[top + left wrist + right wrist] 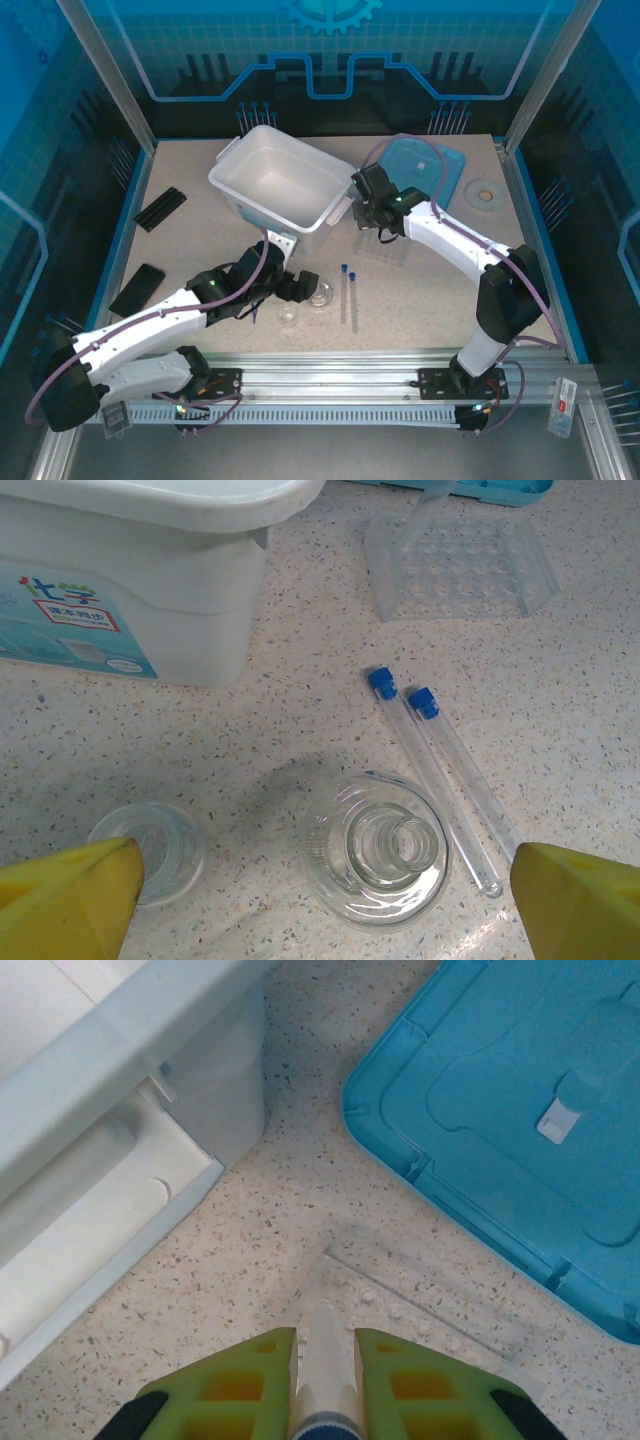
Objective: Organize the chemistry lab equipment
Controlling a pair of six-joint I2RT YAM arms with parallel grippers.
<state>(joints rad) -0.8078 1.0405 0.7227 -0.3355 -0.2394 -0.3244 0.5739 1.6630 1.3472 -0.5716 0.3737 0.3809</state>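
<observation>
Right claw, lower centre of its wrist view: closed on a clear blue-capped tube, whose tip points toward the clear tube rack on the table just beyond. White bin at upper left, blue lid at upper right. Left claw: fingers spread wide, holding nothing, hanging over a glass flask at lower centre. Small beaker at lower left; two capped tubes lie side by side just right of the flask.
</observation>
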